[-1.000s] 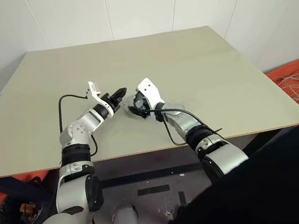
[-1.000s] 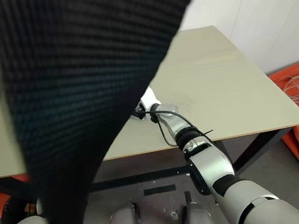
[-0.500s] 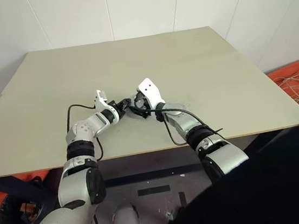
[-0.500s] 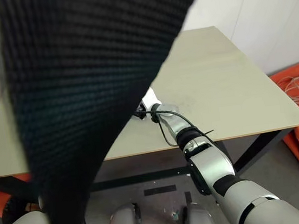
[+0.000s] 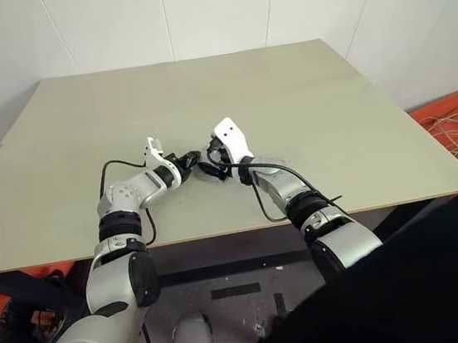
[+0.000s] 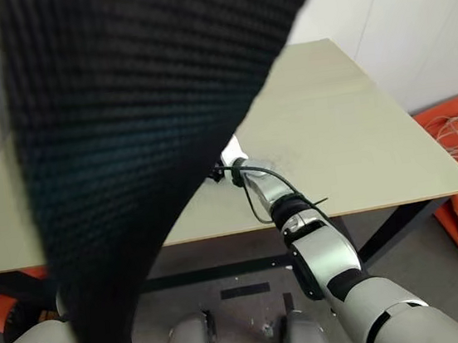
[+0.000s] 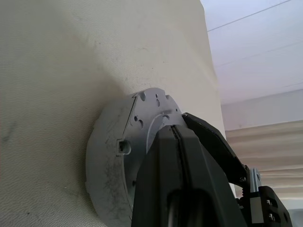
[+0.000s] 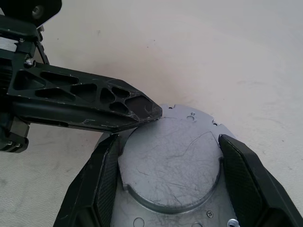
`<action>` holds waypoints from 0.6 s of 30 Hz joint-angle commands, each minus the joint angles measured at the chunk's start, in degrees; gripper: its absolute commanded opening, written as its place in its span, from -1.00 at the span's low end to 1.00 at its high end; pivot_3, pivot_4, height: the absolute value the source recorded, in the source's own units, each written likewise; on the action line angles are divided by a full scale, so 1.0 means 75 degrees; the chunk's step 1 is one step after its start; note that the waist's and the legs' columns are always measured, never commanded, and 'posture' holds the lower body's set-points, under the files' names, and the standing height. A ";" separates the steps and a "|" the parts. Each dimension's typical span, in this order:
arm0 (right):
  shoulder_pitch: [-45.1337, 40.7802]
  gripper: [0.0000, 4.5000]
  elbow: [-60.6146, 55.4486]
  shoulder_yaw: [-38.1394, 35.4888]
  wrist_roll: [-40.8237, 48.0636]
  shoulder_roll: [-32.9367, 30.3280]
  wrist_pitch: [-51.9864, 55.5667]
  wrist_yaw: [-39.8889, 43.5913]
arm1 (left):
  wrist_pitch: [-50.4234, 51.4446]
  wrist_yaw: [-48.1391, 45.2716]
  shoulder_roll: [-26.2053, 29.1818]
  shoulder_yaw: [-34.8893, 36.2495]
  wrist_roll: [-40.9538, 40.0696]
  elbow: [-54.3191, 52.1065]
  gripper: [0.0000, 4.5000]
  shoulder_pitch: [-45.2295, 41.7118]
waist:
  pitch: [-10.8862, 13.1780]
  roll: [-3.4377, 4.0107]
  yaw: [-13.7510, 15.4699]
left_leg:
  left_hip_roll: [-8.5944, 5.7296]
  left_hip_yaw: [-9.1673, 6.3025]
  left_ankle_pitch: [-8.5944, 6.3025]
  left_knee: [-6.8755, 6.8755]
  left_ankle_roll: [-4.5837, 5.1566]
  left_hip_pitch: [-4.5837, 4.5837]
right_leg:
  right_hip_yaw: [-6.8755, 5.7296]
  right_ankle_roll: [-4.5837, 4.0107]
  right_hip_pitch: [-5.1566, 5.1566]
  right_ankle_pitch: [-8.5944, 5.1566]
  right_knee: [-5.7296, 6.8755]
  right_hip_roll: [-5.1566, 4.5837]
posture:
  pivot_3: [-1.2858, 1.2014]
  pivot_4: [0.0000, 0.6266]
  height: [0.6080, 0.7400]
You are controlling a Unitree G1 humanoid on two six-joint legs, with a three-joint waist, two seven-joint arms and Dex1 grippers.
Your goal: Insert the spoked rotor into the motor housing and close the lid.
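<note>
The lid, a shiny silver round metal disc with a scuffed raised centre, sits on top of the motor housing, a short round grey body standing near the middle of the pale beige surface, a little toward its near edge. The left claw is fully closed on nothing, and its joined black tips bear on the far-left rim of the lid's raised centre. The right claw stands wide, one finger flush against each side of that raised centre, so it seems to brace the lid rather than carry it. A second ago the left claw hung clear of the parts, off to their left and higher; it has since dropped and moved in to the lid, while the right claw has kept its place. That suggests the closing step is under way, with the left tips pressing the lid down; the rotor is presumably already inside, though I cannot tell. The left forearm comes in low from the near left, wrist bent, pointing right and slightly down. The right forearm reaches from the near right, angled to the far left, its cable looping behind the wrist.
</note>
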 commanded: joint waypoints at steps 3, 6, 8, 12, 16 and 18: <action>0.0067 0.99 -0.0587 -0.0182 0.0243 -0.0109 0.0157 0.0240 | 0.0171 0.0165 0.0020 -0.0076 0.0124 0.0143 -1.00 0.0045 | 0.0000 0.0000 -0.0003 | 0.0000 0.0001 -0.0003 -0.0002 0.0006 0.0001 | -0.0001 0.0000 0.0005 0.0001 -0.0013 0.0000 | 0.03 -1.00 1.00; 0.0104 0.99 -0.0757 -0.0177 0.0261 -0.0112 0.0104 0.0278 | 0.0185 0.0150 0.0037 -0.0075 0.0120 0.0152 -1.00 0.0022 | 0.0000 0.0000 -0.0007 | 0.0001 0.0003 -0.0004 -0.0007 0.0006 0.0002 | -0.0001 0.0001 0.0004 0.0001 -0.0015 0.0001 | 0.03 -1.00 1.00; 0.0129 0.99 -0.0954 -0.0241 0.0390 -0.0102 0.0117 0.0424 | 0.0211 0.0127 0.0040 -0.0085 0.0114 0.0150 -1.00 0.0012 | 0.0000 0.0000 -0.0009 | 0.0003 0.0002 -0.0004 -0.0010 0.0006 0.0004 | -0.0002 0.0001 0.0003 0.0001 -0.0015 0.0002 | 0.03 -1.00 1.00; 0.0108 0.99 -0.1283 -0.0495 0.0736 -0.0067 0.0288 0.0613 | 0.0319 0.0058 0.0046 -0.0098 0.0080 0.0151 -1.00 -0.0027 | 0.0001 -0.0001 -0.0010 | 0.0003 0.0002 -0.0004 -0.0013 0.0006 0.0003 | -0.0002 0.0001 0.0004 0.0001 -0.0024 0.0003 | 0.03 -1.00 1.00; 0.0005 0.99 -0.1565 -0.0923 0.1230 -0.0026 0.0712 0.0621 | 0.0473 -0.0111 0.0026 -0.0196 0.0054 0.0004 -1.00 0.0000 | 0.0001 -0.0001 -0.0006 | 0.0003 0.0003 -0.0006 -0.0017 0.0011 -0.0002 | -0.0002 0.0001 0.0001 0.0001 -0.0033 0.0003 | 0.03 -1.00 1.00; -0.0096 0.99 -0.1587 -0.1206 0.1450 -0.0058 0.1081 0.0421 | 0.0556 -0.0197 0.0016 -0.0258 0.0053 -0.0122 -1.00 0.0036 | 0.0001 -0.0001 -0.0003 | 0.0003 0.0005 -0.0009 -0.0017 0.0016 -0.0005 | -0.0003 0.0001 0.0001 0.0001 -0.0038 0.0003 | 0.03 -1.00 1.00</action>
